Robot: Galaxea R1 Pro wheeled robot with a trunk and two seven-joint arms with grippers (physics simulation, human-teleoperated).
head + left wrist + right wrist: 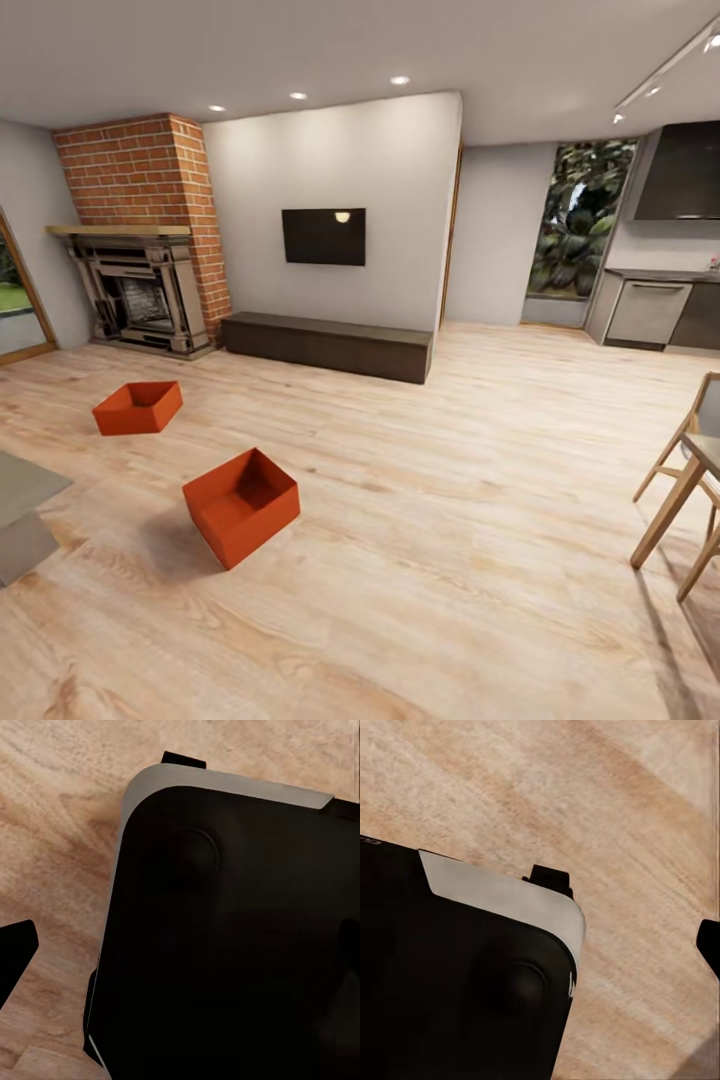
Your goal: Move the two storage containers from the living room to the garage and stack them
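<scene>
Two orange-red storage containers stand open-topped on the living room's light wood plank floor (450, 520). The nearer container (242, 503) is turned corner-on, left of centre. The farther container (138, 407) sits beyond it to the left, toward the brick fireplace (140, 290). They stand apart, with nothing in them. In the left wrist view, one dark fingertip (16, 956) of my left gripper (180, 960) sits at the picture's edge, over planks and my black base (225, 945). My right gripper (540, 945) likewise shows one fingertip (710, 945) at the edge. Both stand spread and empty.
A low dark bench (328, 345) runs under a wall-mounted TV (323, 236). A grey low table (25, 500) juts in at the left edge. Wooden chairs (690, 480) stand at the right. A kitchen counter (655, 310) lies at the far right, past wide open plank floor.
</scene>
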